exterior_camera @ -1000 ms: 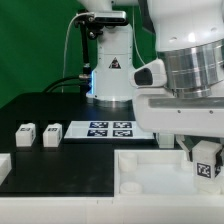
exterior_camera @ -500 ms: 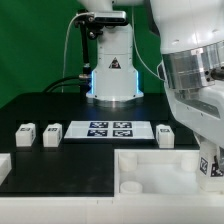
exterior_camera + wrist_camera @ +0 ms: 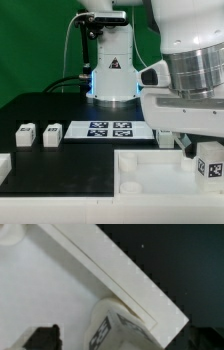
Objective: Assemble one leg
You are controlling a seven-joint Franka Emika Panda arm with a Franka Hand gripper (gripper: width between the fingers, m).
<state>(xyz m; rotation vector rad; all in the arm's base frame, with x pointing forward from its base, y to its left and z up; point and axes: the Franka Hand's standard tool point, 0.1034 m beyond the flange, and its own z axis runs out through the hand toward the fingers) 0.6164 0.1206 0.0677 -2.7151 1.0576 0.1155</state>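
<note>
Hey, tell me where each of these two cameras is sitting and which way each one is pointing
Exterior view: off the arm, low, facing across the black table at the robot's base; it shows the marker board, three loose legs, the tray-like part and the gripper holding a leg.
Wrist view: on the wrist, looking down past a dark fingertip onto the tray-like part and the tagged leg.
Shared: the tray-like part and the held leg.

No words, brands or numbers can be read. The only signs are a triangular warning label on the robot's base and black-and-white square tags: one on the leg (image 3: 209, 165) at the jaws, others on the loose legs and the marker board (image 3: 110, 129) farther off.
</note>
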